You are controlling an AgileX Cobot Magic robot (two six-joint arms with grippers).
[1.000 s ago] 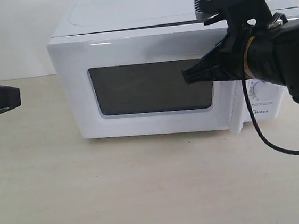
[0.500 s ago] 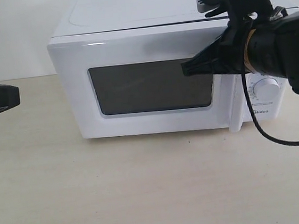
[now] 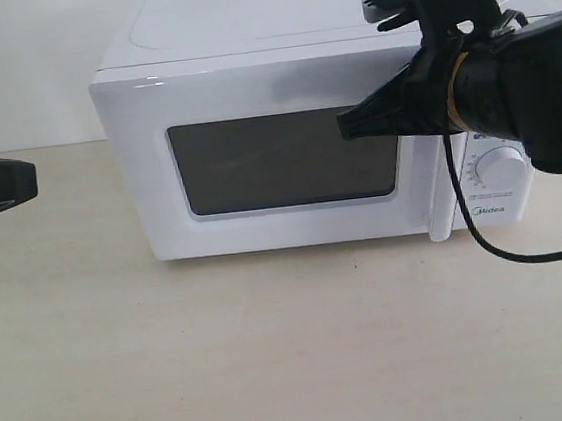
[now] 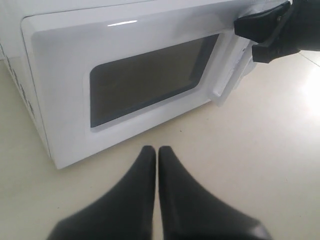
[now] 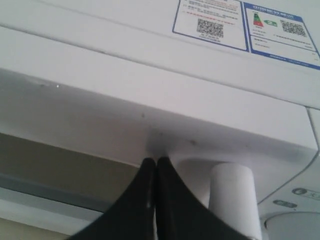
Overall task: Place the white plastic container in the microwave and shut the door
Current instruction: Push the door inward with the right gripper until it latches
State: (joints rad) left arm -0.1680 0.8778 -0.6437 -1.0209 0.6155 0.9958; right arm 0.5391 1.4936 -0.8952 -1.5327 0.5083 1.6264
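Observation:
The white Midea microwave (image 3: 277,80) stands at the back of the table. Its door (image 3: 248,88) with the dark window (image 3: 284,160) lies flush against the body. My right gripper (image 3: 345,125) is shut, its tips pressed on the door's white frame just above the window, beside the tall white handle (image 5: 233,197). Stickers (image 5: 210,20) show on the microwave's top in the right wrist view. My left gripper (image 4: 157,149) is shut and empty, high over the table, off to the left of the microwave (image 4: 120,60). The white plastic container is out of view.
A round dial (image 3: 499,166) and the Midea logo (image 3: 489,211) sit on the panel right of the door. A black cable (image 3: 507,252) hangs from my right arm in front of that panel. The beige table (image 3: 277,362) stretches toward the camera.
The door has swung from slightly ajar to flush against the microwave body. My right gripper has pushed in with it. The left arm has stayed still.

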